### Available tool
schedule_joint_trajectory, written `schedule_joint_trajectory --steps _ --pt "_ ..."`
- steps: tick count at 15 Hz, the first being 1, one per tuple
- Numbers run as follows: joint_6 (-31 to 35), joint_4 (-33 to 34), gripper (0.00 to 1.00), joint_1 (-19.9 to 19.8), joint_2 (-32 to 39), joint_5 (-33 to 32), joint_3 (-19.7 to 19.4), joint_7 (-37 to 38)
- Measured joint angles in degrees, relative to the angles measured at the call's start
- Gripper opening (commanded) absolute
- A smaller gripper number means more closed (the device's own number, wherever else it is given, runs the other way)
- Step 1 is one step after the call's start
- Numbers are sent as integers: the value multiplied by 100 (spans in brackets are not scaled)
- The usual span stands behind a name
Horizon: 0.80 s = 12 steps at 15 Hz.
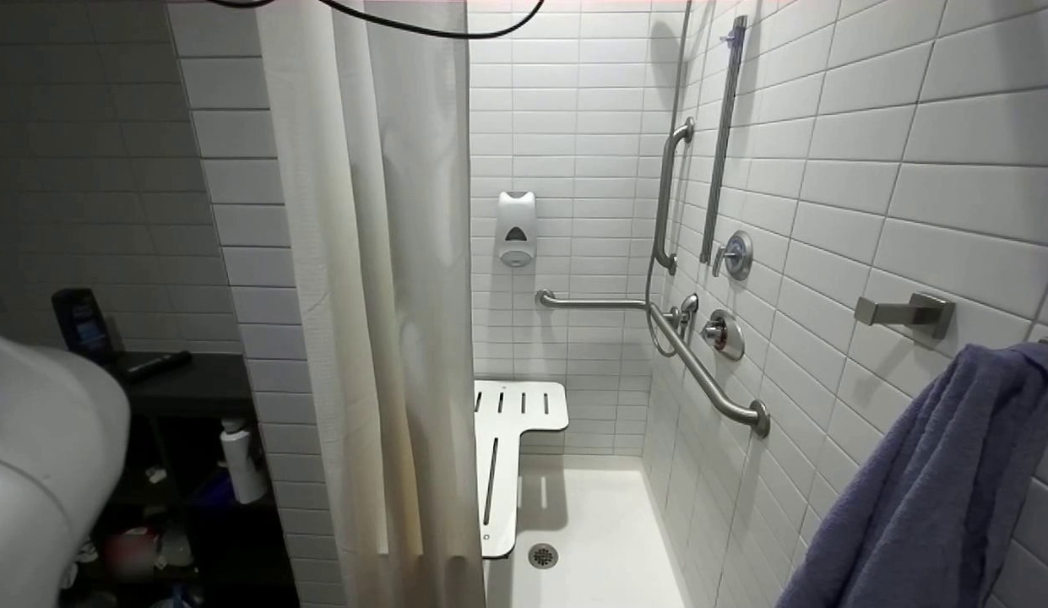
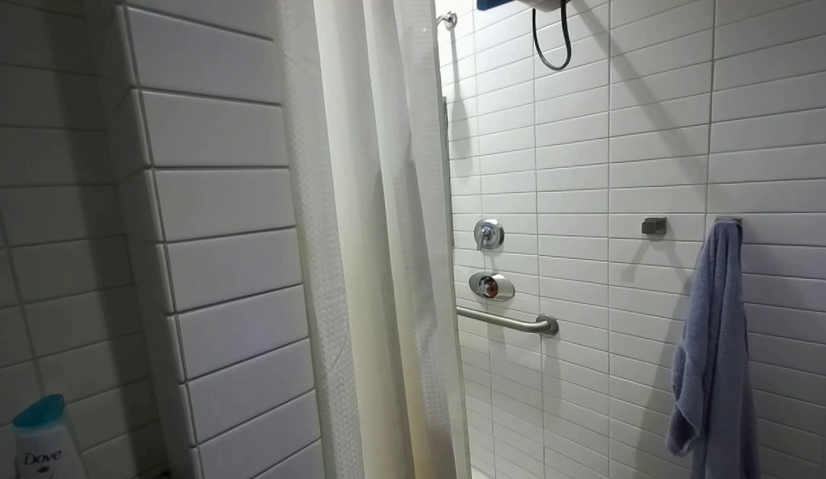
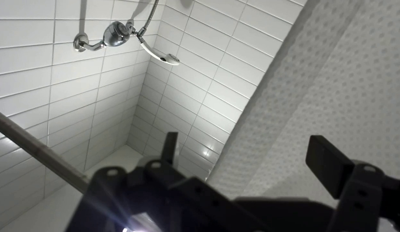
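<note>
Across the right of the wrist view hangs the shower curtain (image 3: 303,96), its edge slanting from upper right to lower centre — seen between the fingers of the gripper (image 3: 244,140), which stand spread wide, pinching nothing; whether they touch it I cannot tell. Left of that edge, a chrome shower fitting (image 3: 117,33) sits at upper left and a rod (image 3: 38,151) crosses the lower left. Both exterior views show the curtain's long fall mostly left of centre — a bluish towel (image 1: 929,481) at the right.

Textured cloth curtain (image 3: 316,96); glossy tiles (image 3: 74,74)
</note>
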Motion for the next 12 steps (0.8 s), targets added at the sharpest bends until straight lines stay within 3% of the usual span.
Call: schedule_joint_trajectory --steps 12 --pt "1 108 100 -633 -200 -10 292 -11"
